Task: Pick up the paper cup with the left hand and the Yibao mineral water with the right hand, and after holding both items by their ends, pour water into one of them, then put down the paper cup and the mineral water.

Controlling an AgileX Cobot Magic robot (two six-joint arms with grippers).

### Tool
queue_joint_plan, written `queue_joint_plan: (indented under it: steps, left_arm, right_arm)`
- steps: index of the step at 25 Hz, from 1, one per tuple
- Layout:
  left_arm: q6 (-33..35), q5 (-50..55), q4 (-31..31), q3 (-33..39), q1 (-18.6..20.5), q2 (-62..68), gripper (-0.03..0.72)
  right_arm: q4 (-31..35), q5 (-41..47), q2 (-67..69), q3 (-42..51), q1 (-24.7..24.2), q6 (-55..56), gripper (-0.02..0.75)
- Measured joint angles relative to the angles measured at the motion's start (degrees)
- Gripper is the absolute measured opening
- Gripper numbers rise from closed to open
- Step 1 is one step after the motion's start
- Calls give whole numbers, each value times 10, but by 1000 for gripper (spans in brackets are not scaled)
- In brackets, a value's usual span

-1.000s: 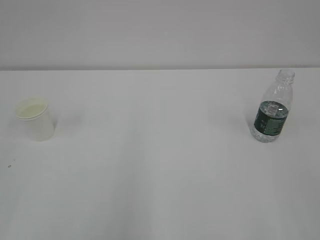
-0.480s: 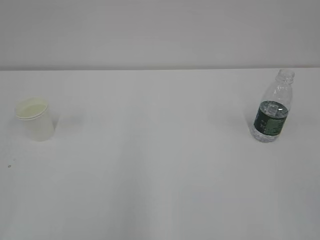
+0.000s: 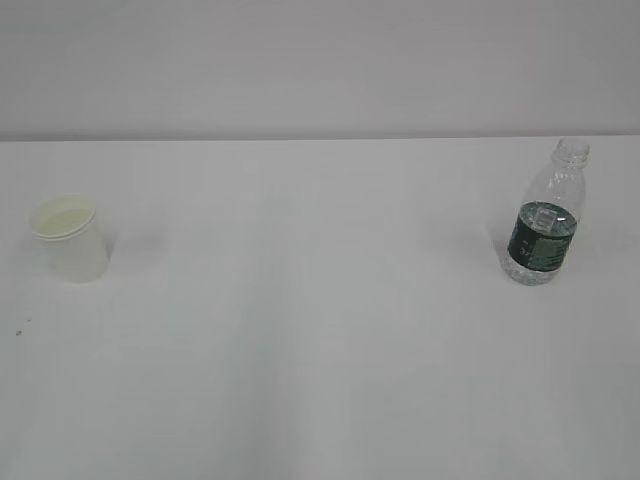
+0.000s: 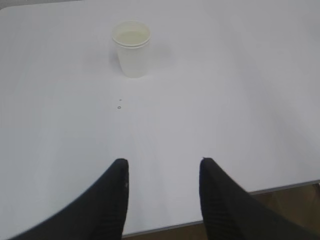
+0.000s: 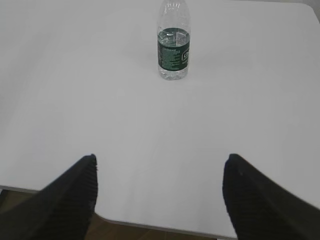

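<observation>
The cream paper cup (image 3: 70, 238) stands upright at the table's left; the left wrist view has the paper cup (image 4: 132, 48) far ahead of my left gripper (image 4: 164, 162), whose black fingers stand apart with nothing between them. The Yibao mineral water (image 3: 545, 215), a clear uncapped bottle with a dark green label, stands upright at the right. In the right wrist view the Yibao mineral water (image 5: 174, 42) is well ahead of my right gripper (image 5: 161, 159), which is wide open and empty. Neither arm shows in the exterior view.
The white table (image 3: 320, 330) meets a plain wall behind. Its near edge (image 4: 280, 187) runs just under both grippers, with brown floor below. A few small specks (image 4: 119, 105) lie on the table in front of the cup.
Cup and bottle stand where they were in the exterior view. No arm has come into that view.
</observation>
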Motion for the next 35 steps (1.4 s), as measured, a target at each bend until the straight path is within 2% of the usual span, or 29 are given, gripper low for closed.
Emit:
queue_joint_plan:
  steps: [13,15,19,21,35]
  left_arm:
    - [0,0,0,0,0,0,340]
    - [0,0,0,0,0,0,398]
    - [0,0,0,0,0,0,589]
    - [0,0,0,0,0,0,616]
    - [0,0,0,0,0,0,593]
  right_arm:
    - [-3,0,0,0,0,5,589]
    - [-3,0,0,0,0,6,589]
    - [-3,0,0,0,0,6,590]
    - [-3,0,0,0,0,6,590]
    - [-3,0,0,0,0,6,591]
